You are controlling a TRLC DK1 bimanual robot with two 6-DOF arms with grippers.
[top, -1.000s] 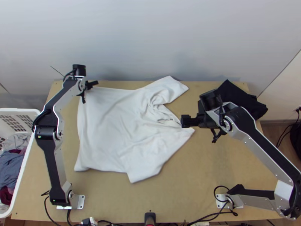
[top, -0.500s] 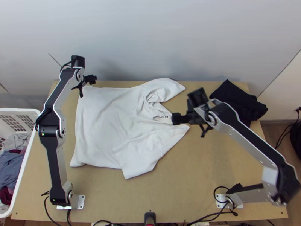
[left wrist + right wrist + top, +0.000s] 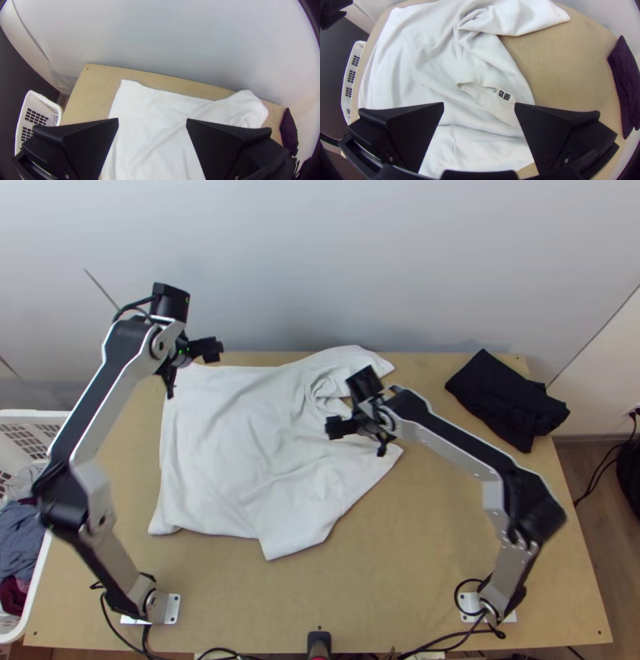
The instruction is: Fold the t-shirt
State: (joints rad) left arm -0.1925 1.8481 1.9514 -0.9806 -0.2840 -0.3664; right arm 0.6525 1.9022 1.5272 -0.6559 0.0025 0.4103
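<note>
In the top view my left gripper (image 3: 210, 349) is over the back left corner of the white t-shirt (image 3: 232, 452), and my right gripper (image 3: 334, 427) hangs over the shirt's collar side. The shirt lies spread, with some creases near the back sleeve. In the left wrist view the left gripper (image 3: 152, 121) stands open above the shirt (image 3: 160, 140), holding nothing. The right wrist view has the right gripper (image 3: 479, 106) open as well, with the shirt's neck opening and small dark labels (image 3: 504, 95) beyond its fingers.
A folded black cloth (image 3: 508, 400) lies at the table's back right. At the left stands a white basket (image 3: 28, 418) with clothes in it. Bare wood (image 3: 416, 540) shows on the table's front right, and a wall rises behind the table.
The right arm has moved left, from beside the collar to over the shirt. My left gripper rose off the corner, then shifted slightly right. Earlier, the shirt slid a little left and its back sleeve changed shape.
</note>
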